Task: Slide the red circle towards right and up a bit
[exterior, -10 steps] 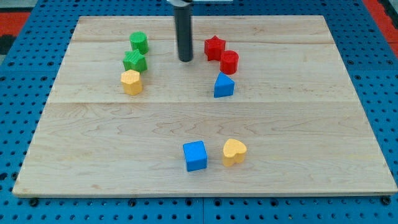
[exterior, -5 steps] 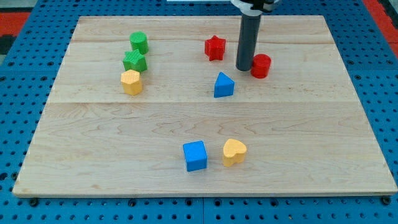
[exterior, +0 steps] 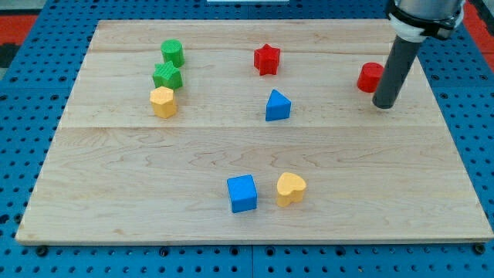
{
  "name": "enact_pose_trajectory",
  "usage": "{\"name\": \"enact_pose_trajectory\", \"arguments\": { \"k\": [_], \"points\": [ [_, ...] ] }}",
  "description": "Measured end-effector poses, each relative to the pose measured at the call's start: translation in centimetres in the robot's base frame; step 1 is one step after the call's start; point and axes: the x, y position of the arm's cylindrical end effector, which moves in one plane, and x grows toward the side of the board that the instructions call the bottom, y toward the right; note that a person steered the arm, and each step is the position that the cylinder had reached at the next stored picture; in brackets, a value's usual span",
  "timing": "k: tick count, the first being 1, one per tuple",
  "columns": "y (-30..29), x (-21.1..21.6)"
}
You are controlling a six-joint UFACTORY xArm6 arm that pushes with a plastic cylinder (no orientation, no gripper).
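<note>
Red circle [exterior: 370,77]: far right of wooden board [exterior: 255,224], partly behind the rod. My tip [exterior: 384,104]: just right of it, touching; no jaws, nothing held.

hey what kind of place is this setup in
Probably a robotics lab bench: a wooden board of small coloured blocks on a blue pegboard, with my tip beside the red circle.

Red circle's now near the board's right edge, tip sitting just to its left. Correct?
Not quite. The red circle is near the board's right edge, but my tip sits just to its right and slightly below, not to its left. The camera view shows this.
</note>
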Motion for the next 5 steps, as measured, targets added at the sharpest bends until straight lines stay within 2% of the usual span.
{"name": "enact_pose_trajectory", "arguments": {
  "k": [2,5],
  "points": [
    [0.2,-4.4],
    [0.2,-6.2]
  ]
}}
